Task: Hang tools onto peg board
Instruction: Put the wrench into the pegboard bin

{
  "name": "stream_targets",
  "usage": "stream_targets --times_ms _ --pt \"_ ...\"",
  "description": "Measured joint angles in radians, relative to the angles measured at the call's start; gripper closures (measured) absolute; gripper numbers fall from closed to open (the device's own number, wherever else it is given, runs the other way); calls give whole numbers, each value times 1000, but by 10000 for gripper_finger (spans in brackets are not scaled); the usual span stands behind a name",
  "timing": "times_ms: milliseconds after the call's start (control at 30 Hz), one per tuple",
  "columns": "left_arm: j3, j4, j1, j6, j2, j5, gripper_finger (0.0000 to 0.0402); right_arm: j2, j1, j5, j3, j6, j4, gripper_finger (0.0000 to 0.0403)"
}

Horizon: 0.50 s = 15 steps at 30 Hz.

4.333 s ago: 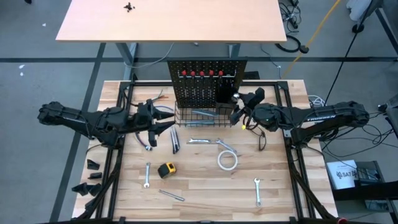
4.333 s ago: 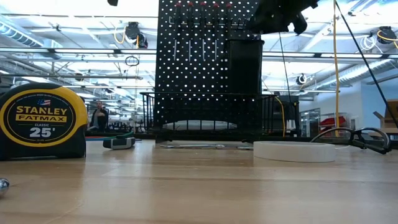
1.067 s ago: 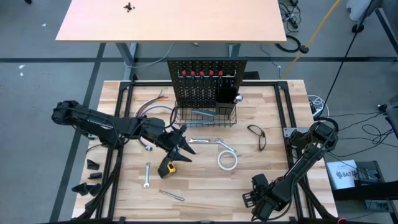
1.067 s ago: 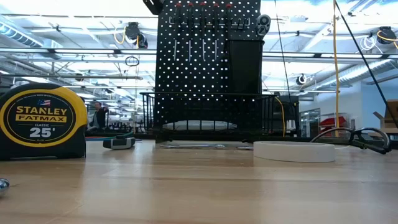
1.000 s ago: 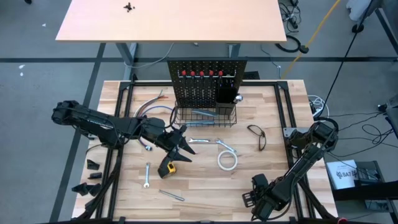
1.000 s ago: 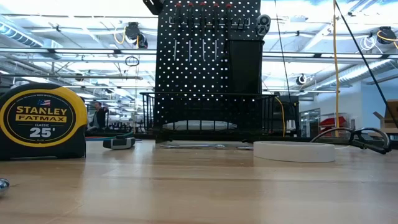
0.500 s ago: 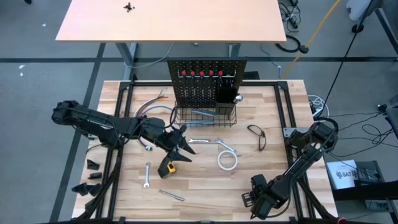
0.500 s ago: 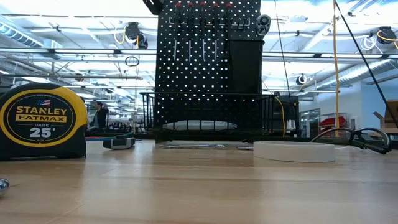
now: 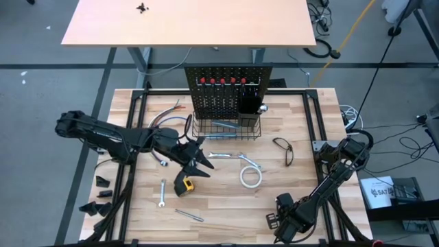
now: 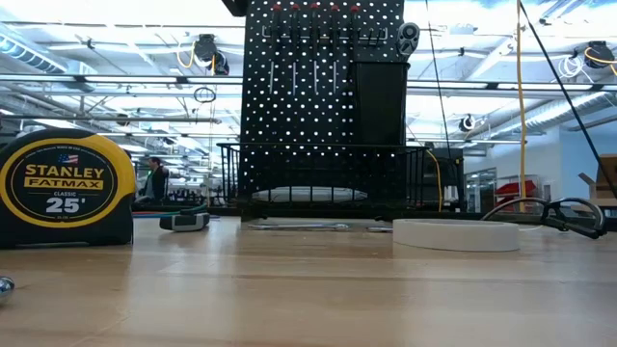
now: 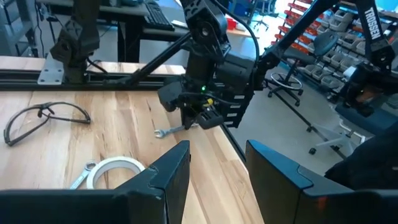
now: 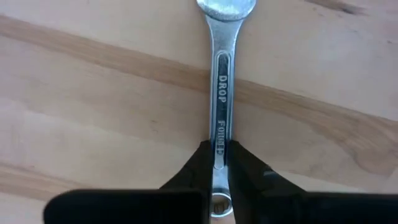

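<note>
Workshop floor and a pale desk are framing the wooden bench (image 9: pixel 226 206) in the high view, where the peg board (image 9: pixel 226 96) is standing at the far edge with its wire basket (image 9: pixel 226 129) along the base. The left gripper (image 9: pixel 197 163) is hanging partly open over the bench's middle, just above the tape measure (image 9: pixel 184 186), holding nothing that can be made out. The right gripper (image 9: pixel 281 221) is reaching down at the near right corner, where a wrench had been lying in the earliest picture; the white tape roll (image 9: pixel 250 177) and safety glasses (image 9: pixel 283 149) are sitting between there and the board. In the low view the tape measure (image 10: pixel 66 188) is filling the left foreground and the peg board (image 10: pixel 323 106) is rising behind, red-handled screwdrivers (image 10: pixel 313 12) already hanging along its top. The left wrist view is looking past its own parted fingers (image 11: pixel 168 177) at the right arm bending over a wrench (image 11: pixel 171 130). In the right wrist view the fingers (image 12: pixel 202 168) are closing tight on the shank of the silver wrench (image 12: pixel 221 93), which is lying flat on the wood. Compared with four seconds back, the right arm has left the peg board for this corner, and over the last second its jaws have been narrowing. Pickup seems to be the step in hand; next probably comes a straight lift and a carry to a free peg.
</note>
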Motion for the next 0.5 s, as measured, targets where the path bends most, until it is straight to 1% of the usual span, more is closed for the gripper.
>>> stream_targets --times_ms 100,200,367,500 --pt "0 0 4 1 -9 0 242 -5 -16 75 20 -11 -33 375" --pt "0 3 10 2 -17 0 242 -11 -31 153 52 -16 -58 377" --pt "0 2 17 2 -23 0 242 -12 -55 225 89 -62 -87 383" --pt "0 -12 18 1 -24 17 242 -13 -71 329 99 -109 -88 381"
